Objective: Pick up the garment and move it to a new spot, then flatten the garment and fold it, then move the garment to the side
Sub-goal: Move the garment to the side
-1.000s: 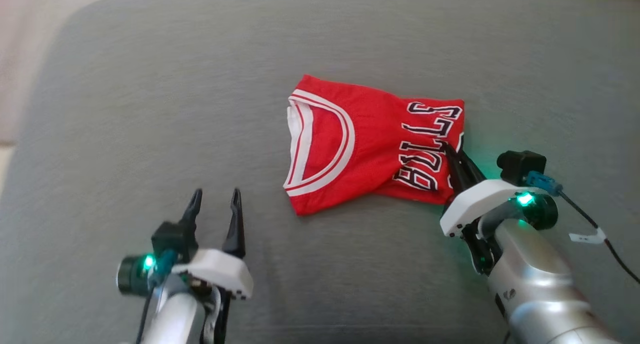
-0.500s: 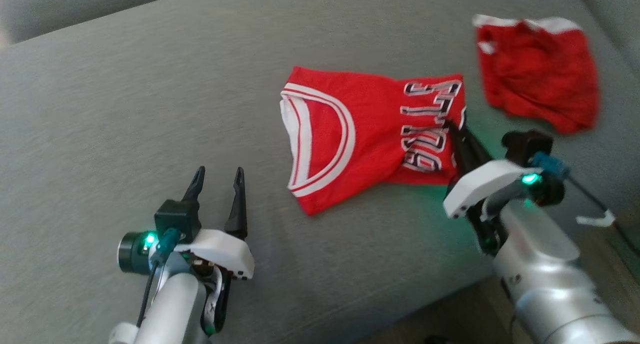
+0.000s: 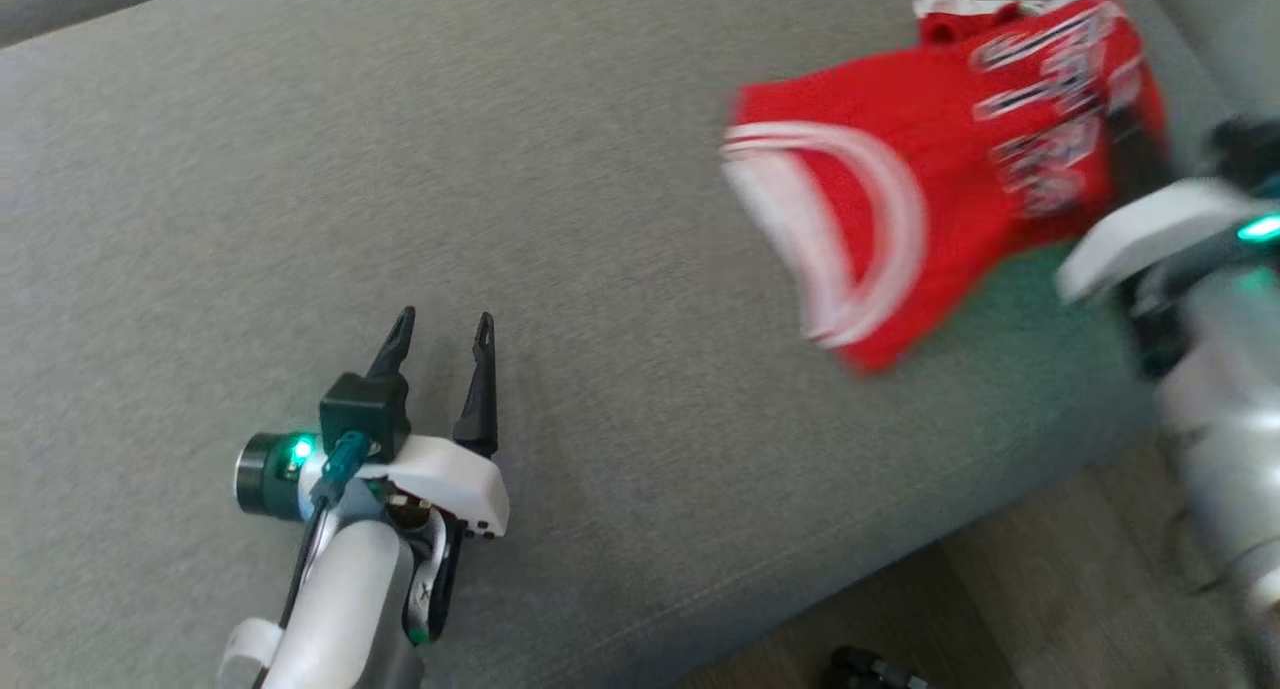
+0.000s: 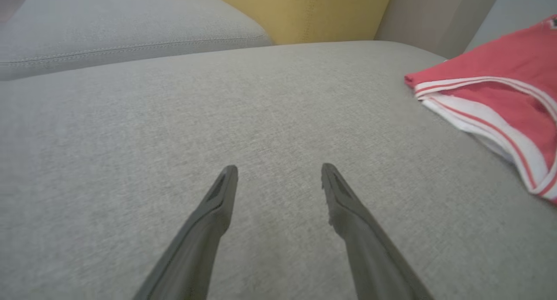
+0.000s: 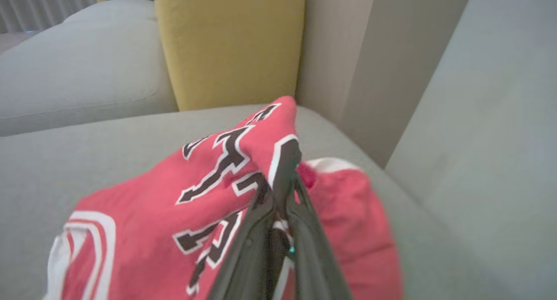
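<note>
The garment (image 3: 900, 199) is a folded red jersey with white trim and black lettering, blurred at the upper right of the head view. My right gripper (image 3: 1135, 164) is shut on its lettered edge. In the right wrist view the fingers (image 5: 287, 178) pinch a raised fold of the garment (image 5: 174, 204) above the grey seat. My left gripper (image 3: 443, 319) stands open over bare cushion at the lower left, well apart from the garment. The left wrist view has its fingers (image 4: 279, 169) spread with nothing between them and the garment's (image 4: 491, 86) trimmed edge at the far right.
A second red cloth (image 5: 361, 204) with a white band lies just behind the held jersey. A yellow cushion (image 5: 230, 43) and the sofa's grey side wall (image 5: 478, 117) stand beyond it. The seat's front edge drops to wooden floor (image 3: 1000, 589) at lower right.
The head camera has swung. My right gripper has carried the jersey rightward, up to the second red cloth. The left gripper stays open but has moved too.
</note>
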Available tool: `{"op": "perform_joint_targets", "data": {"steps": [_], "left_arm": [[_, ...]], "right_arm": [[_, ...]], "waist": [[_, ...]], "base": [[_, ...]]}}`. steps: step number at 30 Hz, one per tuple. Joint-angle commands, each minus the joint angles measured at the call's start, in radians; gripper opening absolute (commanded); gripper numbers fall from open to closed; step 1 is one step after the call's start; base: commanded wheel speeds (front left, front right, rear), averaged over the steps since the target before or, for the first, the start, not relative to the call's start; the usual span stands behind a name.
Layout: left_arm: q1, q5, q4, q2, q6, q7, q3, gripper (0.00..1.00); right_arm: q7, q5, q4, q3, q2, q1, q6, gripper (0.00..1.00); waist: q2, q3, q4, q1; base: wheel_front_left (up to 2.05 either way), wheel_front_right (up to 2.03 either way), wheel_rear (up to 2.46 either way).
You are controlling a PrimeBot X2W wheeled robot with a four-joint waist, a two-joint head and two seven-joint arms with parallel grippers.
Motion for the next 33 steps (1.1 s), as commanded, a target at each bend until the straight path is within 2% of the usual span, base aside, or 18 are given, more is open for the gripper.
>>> {"op": "perform_joint_targets", "data": {"steps": [1,5,12,13,14,15,20,23,33], "left_arm": [[-0.017,0.008,-0.025,0.007,-0.001,-0.012,0.030,1.00],[-0.009,0.020,-0.023,0.007,-0.006,-0.012,0.047,1.00],[-0.001,0.022,-0.030,0.007,-0.013,-0.012,0.055,1.00],[0.000,0.020,-0.031,0.007,-0.013,-0.012,0.053,1.00],[0.000,0.017,-0.031,0.007,-0.013,-0.012,0.052,1.00],[0.000,0.015,-0.032,0.007,-0.012,-0.012,0.052,1.00],[0.001,0.005,-0.040,0.007,-0.003,-0.012,0.056,1.00],[0.004,0.005,-0.048,0.007,0.009,-0.012,0.071,1.00],[0.018,0.011,-0.058,0.007,0.049,-0.012,0.154,1.00]], "right_arm": [[-0.003,-0.013,-0.016,-0.004,-0.031,-0.038,-0.001,0.00],[0.001,-0.085,0.042,-0.062,-0.101,-0.110,-0.001,0.00],[0.001,-0.215,0.114,-0.163,-0.166,-0.186,-0.001,0.00],[0.001,-0.234,0.121,-0.179,-0.172,-0.189,-0.001,0.31],[0.001,-0.256,0.127,-0.196,-0.178,-0.190,-0.001,0.92],[0.001,-0.274,0.132,-0.214,-0.178,-0.189,-0.001,1.00],[-0.010,-0.356,0.088,-0.300,-0.153,-0.166,-0.001,1.00],[-0.015,-0.379,0.013,-0.335,-0.106,-0.139,-0.001,1.00],[-0.017,-0.314,-0.299,-0.298,0.086,0.034,-0.001,1.00]], "waist": [[0.0000,0.007,0.025,-0.0001],[0.0000,0.021,0.064,-0.0001],[0.0000,0.033,0.112,-0.0001],[0.0000,0.032,0.116,-0.0001],[0.0000,0.030,0.120,-0.0001],[0.0000,0.028,0.124,-0.0001],[0.0000,0.009,0.134,-0.0001],[0.0000,-0.005,0.146,-0.0001],[0.0000,-0.062,0.239,-0.0001]], "base": [[0.00,0.00,0.00],[0.00,0.00,0.00],[0.00,0.00,0.00],[0.00,0.00,0.00],[0.00,0.00,0.00],[0.00,0.00,0.00],[0.00,0.00,0.00],[0.00,0.00,0.00],[0.00,0.00,0.00]]}}
